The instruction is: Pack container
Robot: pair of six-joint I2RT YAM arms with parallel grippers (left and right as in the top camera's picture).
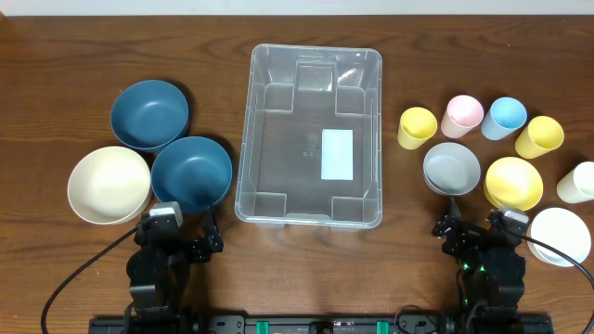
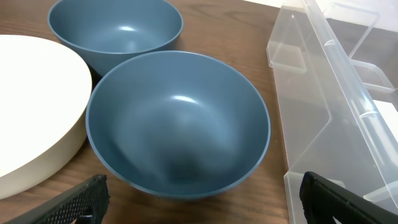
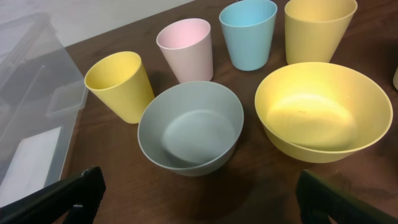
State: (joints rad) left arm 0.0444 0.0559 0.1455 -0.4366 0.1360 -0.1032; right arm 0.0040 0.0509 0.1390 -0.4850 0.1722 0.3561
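The clear plastic container (image 1: 311,134) lies empty at the table's middle, a white label (image 1: 337,154) on its base; its wall shows in the left wrist view (image 2: 336,106) and right wrist view (image 3: 31,93). My left gripper (image 1: 183,234) is open and empty just in front of a blue bowl (image 1: 191,173), seen close in its wrist view (image 2: 177,121) between the fingers (image 2: 199,205). My right gripper (image 1: 471,232) is open and empty in front of a grey bowl (image 1: 452,168), which shows in its wrist view (image 3: 189,127) ahead of the fingers (image 3: 199,199).
Left: a second blue bowl (image 1: 149,114) and a cream bowl (image 1: 109,185). Right: a yellow bowl (image 1: 513,182), a white bowl (image 1: 561,236), yellow (image 1: 417,127), pink (image 1: 461,116), blue (image 1: 504,118) and yellow (image 1: 539,136) cups, and a cream cup (image 1: 580,182).
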